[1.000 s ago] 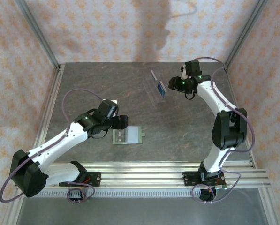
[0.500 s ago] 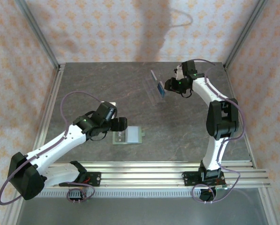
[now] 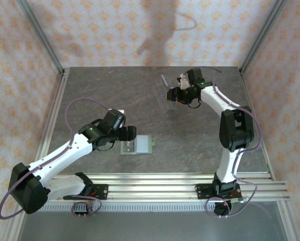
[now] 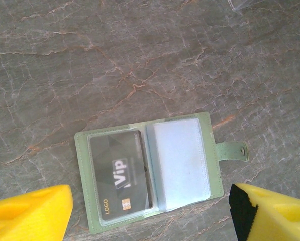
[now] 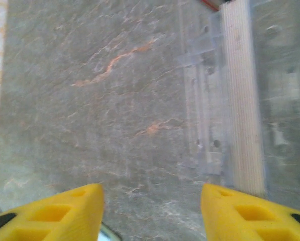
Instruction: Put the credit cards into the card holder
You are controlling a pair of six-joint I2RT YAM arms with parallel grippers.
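Observation:
The sage-green card holder (image 4: 210, 150) lies open on the table, snap tab to the right. A dark credit card (image 4: 120, 175) marked "Vip" sits in its left pocket; the right pocket (image 4: 180, 163) is pale and blank. My left gripper (image 4: 150, 213) hovers well above the holder's near edge, open, with a yellow finger on each side. From above, the left gripper (image 3: 128, 134) is at the left edge of the card holder (image 3: 142, 145). My right gripper (image 3: 171, 94) is over the clear stand, fingers apart with bare table between them (image 5: 152, 201). A pale blue edge (image 5: 107, 234) shows by its left finger.
The clear plastic stand (image 3: 162, 100) sits at the back centre; in the right wrist view the stand (image 5: 205, 100) carries a pale striped strip (image 5: 242, 100) along it. Metal rails (image 3: 54, 115) border the table left and right.
My right arm swung left over the clear stand, and the blue card that showed in front of its fingers is now covered by the gripper. The left arm has barely moved.

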